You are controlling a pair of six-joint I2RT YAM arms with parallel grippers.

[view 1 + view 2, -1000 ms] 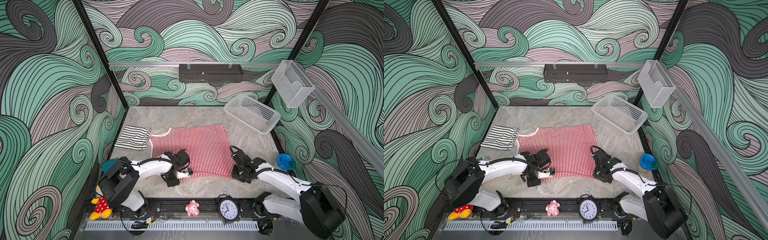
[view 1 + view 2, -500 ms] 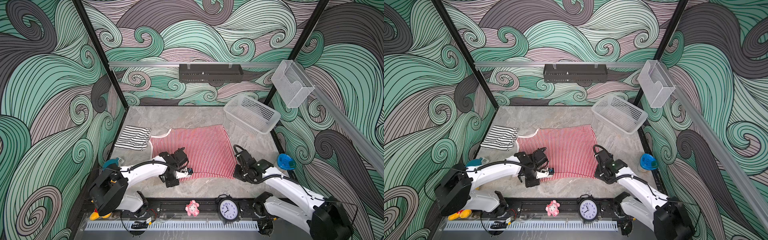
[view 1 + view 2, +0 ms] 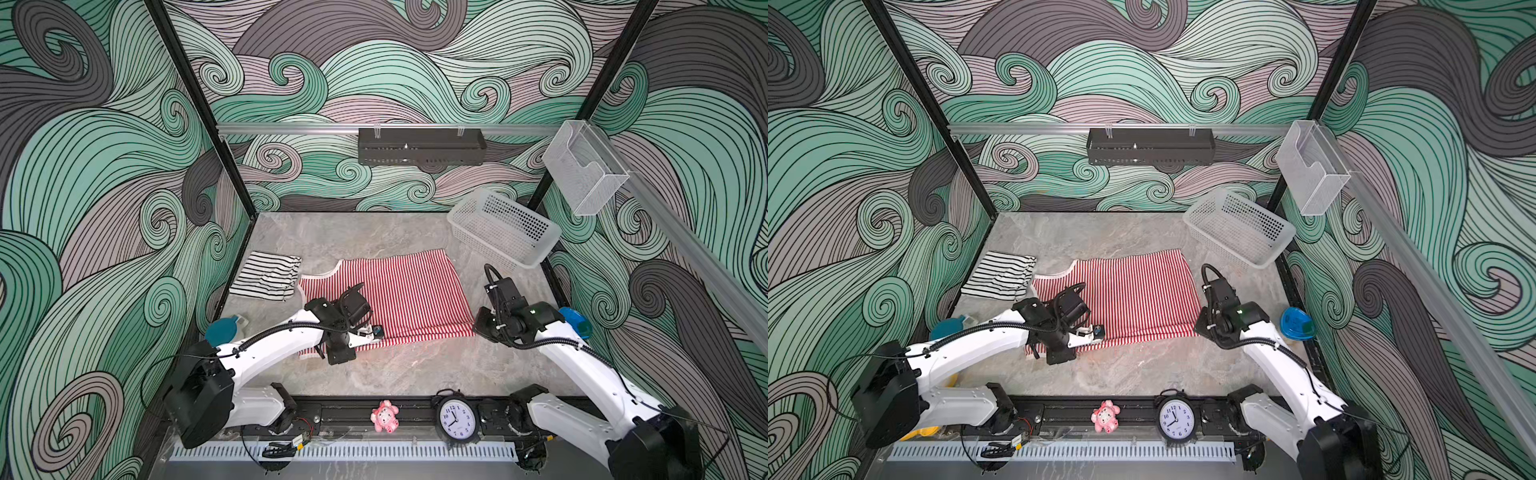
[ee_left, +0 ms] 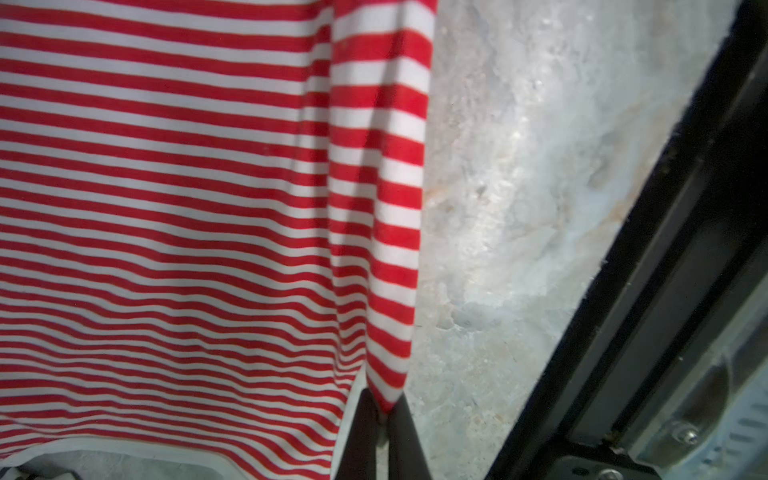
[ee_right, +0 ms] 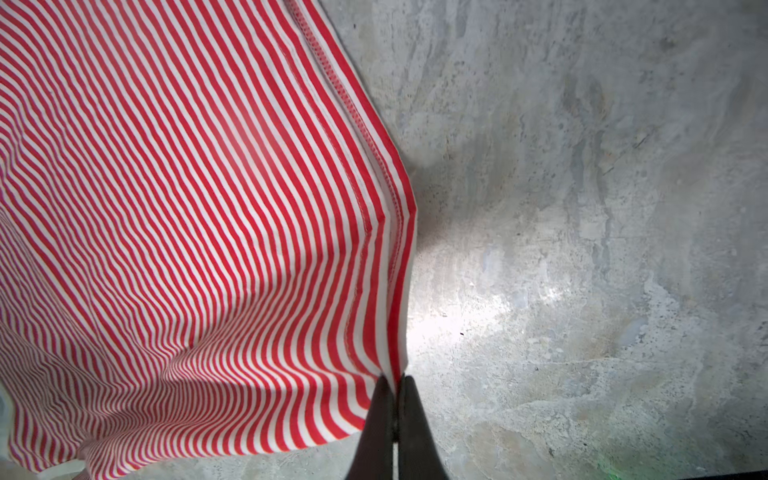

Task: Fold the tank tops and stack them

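Nearest, on the black rail (image 3: 340, 415) along the front edge: a pink plush toy (image 3: 384, 417) and a round clock (image 3: 457, 420), near each other but apart. Just beyond, above the grey marbled counter (image 3: 374, 237), two arms reaching in from the near corners, both gripping the red-and-white tank top (image 3: 407, 291). Left claw (image 4: 382, 409): bites shut on a narrow band of the striped cloth, seen in the left wrist view, with that band raised off the counter and a long fold running away from the pinch. Right claw (image 5: 397, 380): clamps tight on the stitched hem at a corner, seen in the right wrist view, cloth lifted and rippled beside it. In both top views, one grip at the near left end of the garment and one at its near right corner, fingertips hidden under the wrists. Beyond the grips, lies spread flat mid-counter, stripes running near to far, pale-trimmed neckline toward the left. Out at the sides: a teal object (image 3: 222, 330) by the left wall and a blue object (image 3: 573, 322) by the right wall, too small to name. Farther back on the left, just beside the neckline: the black-and-white tank top (image 3: 268, 276), folded into a small rectangle close to the left wall. In the far right corner: a white mesh basket (image 3: 490, 245), set askew. Farthest, on the back wall: a black tray (image 3: 419, 145) hung from the rail. High on the right wall: a clear plastic holder (image 3: 582, 166).
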